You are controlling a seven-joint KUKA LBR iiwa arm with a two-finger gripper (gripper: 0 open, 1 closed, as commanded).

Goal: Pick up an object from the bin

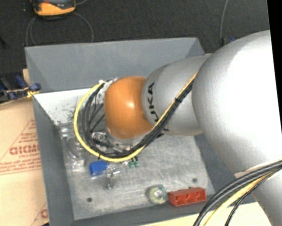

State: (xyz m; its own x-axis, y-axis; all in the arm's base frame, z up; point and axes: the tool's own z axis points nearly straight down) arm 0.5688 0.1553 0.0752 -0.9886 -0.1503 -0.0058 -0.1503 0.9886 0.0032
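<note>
Gripper sits under the orange wrist cover at the bin's left-centre; can't tell if it's spread or closed. Nearest thing is a small blue block on the floor just below-left of it, beside a clear plastic piece. Block looks like light, stiff plastic, probably easy to nudge away, so pinch across its flat sides near the middle.

Black letters "UKA" stand on their side on the silver arm, just right of its orange cover, above the grey bin. A yellow cable runs close beside the lettering. No other writing there can be read.
</note>
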